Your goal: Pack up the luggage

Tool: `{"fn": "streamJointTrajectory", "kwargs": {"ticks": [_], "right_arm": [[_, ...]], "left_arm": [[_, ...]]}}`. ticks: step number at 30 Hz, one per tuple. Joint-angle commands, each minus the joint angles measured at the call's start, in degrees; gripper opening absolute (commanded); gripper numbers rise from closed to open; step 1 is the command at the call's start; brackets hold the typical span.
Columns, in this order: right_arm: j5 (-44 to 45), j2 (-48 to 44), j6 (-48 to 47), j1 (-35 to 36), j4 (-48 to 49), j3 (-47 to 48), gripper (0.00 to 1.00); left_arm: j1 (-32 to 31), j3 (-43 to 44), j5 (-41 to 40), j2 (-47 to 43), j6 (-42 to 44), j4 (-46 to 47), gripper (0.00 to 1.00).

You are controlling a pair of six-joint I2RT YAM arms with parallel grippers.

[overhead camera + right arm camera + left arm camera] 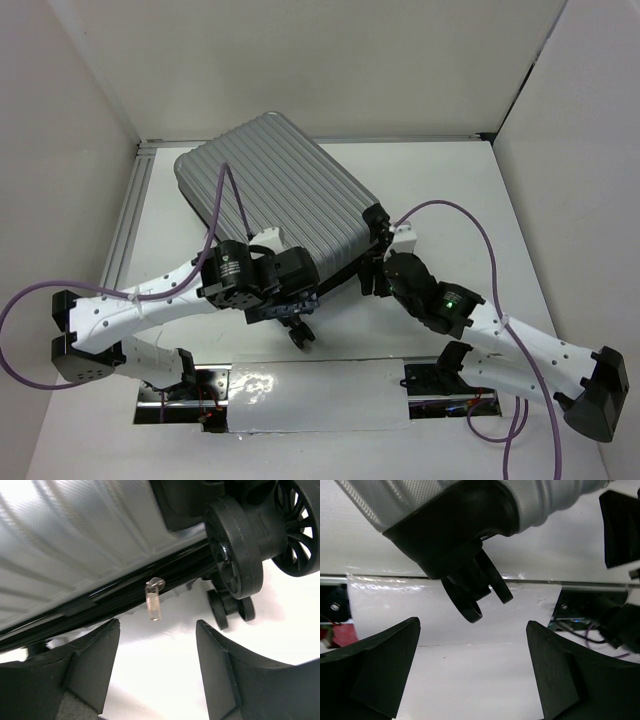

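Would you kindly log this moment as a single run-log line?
luggage: closed, flat on table | left claw: open, empty, by wheel | right claw: open, empty, facing zipper pull

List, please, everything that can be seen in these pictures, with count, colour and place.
luggage: one, ribbed silver-grey, closed, lying on the table.
wheels: several, black, at the luggage's near end; exact count unclear.
zip pull: one, clear, hanging from the black zip line.
table: one, white, under everything.
rail: one, silver metal, along the table's left edge.
cables: two, purple, one along each arm.
left gripper: one, black fingers, open, near a wheel, holding nothing.
right gripper: one, black fingers, open, facing the zip pull, not touching it.
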Motion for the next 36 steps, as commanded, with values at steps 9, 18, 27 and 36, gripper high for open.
{"fn": "streamJointTrajectory", "kwargs": {"ticks": [9,18,27,36], "right_arm": [[-1.2,-7.0,0.2,-0.2,2.2,-2.1,0.77],[-4.0,-7.1,-0.9,-0.2,3.3,-3.2,0.78],[-6.6,-5.3,-2.9,-0.2,7.7,-3.8,0.78],[0.3,1.6,-4.7,-0.2,8.9,-2.2,0.66]], "left_arm": [[-0.1,-3.2,-1.6,3.3,-18.0,-2.0,1.00],[-0.1,-6.7,-4.8,4.7,-26.4,-1.4,0.92],[-0.1,-3.4,-7.8,7.8,-20.8,1.4,0.44],[-0.1,-5.2,-6.6,8.3,-17.8,3.3,0.00]]}}
